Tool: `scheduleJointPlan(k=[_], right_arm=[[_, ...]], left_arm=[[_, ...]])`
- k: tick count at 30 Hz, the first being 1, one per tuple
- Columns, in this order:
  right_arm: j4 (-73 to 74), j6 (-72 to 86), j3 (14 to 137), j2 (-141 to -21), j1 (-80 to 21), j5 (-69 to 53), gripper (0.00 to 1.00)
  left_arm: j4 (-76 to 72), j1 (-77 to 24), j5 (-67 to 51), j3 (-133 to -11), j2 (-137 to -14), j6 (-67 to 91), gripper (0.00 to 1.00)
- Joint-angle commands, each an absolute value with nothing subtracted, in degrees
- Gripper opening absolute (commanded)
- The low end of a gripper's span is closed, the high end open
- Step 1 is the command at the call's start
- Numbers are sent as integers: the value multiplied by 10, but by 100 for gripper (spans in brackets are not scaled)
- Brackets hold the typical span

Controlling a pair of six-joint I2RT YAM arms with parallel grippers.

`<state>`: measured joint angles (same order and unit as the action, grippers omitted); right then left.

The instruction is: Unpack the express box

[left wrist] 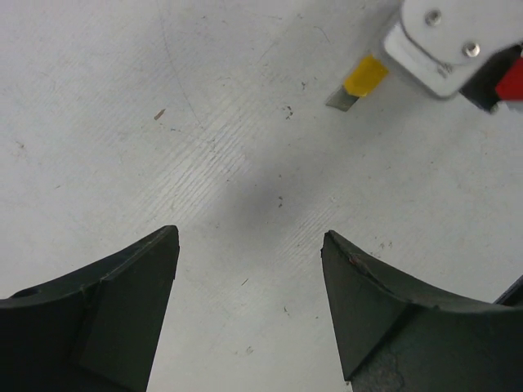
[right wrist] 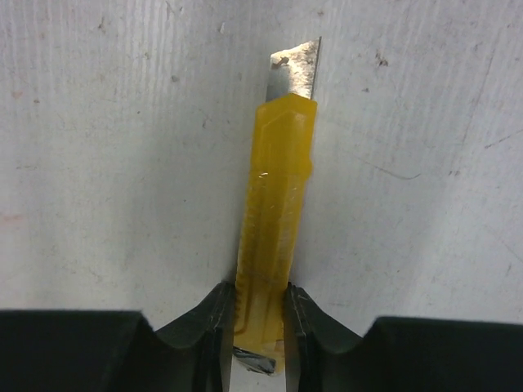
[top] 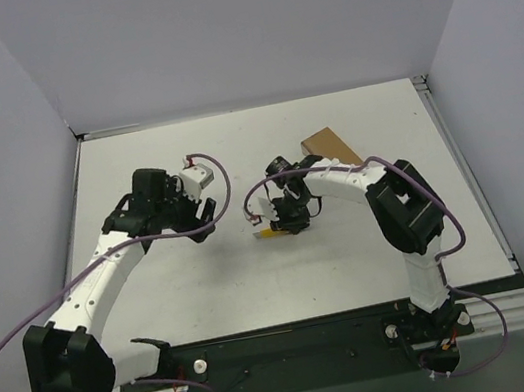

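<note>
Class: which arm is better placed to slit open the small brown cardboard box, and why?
Right. The right gripper pinches the slim yellow utility knife, blade out, and the brown cardboard box lies beside that arm. The left gripper hangs open, empty.

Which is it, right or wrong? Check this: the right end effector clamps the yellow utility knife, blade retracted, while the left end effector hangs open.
Wrong on the blade: the right wrist view shows it extended from the yellow utility knife, not retracted. The right end effector does clamp it, and the left end effector hangs open.
</note>
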<state>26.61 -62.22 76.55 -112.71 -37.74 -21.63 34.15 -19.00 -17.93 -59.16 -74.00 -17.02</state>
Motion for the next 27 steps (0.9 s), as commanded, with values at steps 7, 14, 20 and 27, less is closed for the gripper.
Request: scheduleJointPlan(k=[7,14,20,27], right_arm=[[533,-455,960,-1101,-291,-428,0],[632,-371,1048,-1109,-308,-484,0],[640,-358,1031,-1060,-353,-427,0],[644,-366,1006,-1026,-358,-412,0]], left_arm=[[345,-275,-222,-609,-636,-374,77],[203,-423,-104,-551,-583,-504,77],[132,-457,-117,-519,-581,-562,77],[112,-497,-114,-488,-586,-606,74]])
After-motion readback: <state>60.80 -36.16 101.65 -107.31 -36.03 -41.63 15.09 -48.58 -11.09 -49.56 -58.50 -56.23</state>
